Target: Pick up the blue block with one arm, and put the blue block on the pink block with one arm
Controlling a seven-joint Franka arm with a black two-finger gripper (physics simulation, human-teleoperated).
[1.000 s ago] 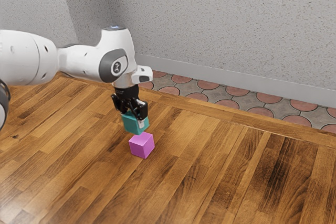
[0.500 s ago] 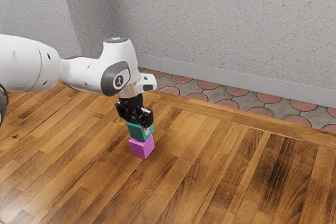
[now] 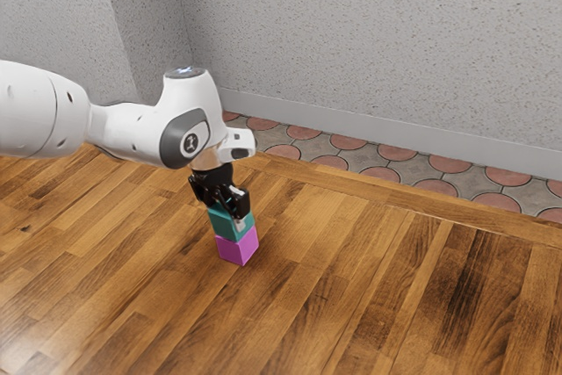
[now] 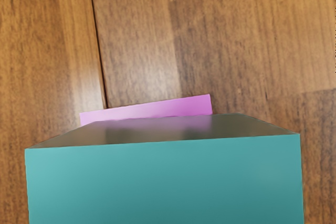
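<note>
The teal-blue block [image 3: 234, 226] rests on top of the pink block [image 3: 237, 249] on the wooden floor-like table, the two forming a small stack. My black gripper [image 3: 225, 209] comes down from above and is shut on the blue block, its fingers on two opposite sides. In the wrist view the blue block [image 4: 165, 179] sits large just under my hand, and a thin strip of the pink block [image 4: 147, 110] peeks out beyond its far edge.
Brown wooden planks [image 3: 369, 287] spread all around the stack. A band of reddish paving stones [image 3: 386, 160] and a grey wall [image 3: 395, 32] lie behind. My white arm [image 3: 105, 125] reaches in from the exterior view's left.
My gripper has carried the blue block over and down from above the pink block until it sits on the pink block. The pink block has stayed in place.
</note>
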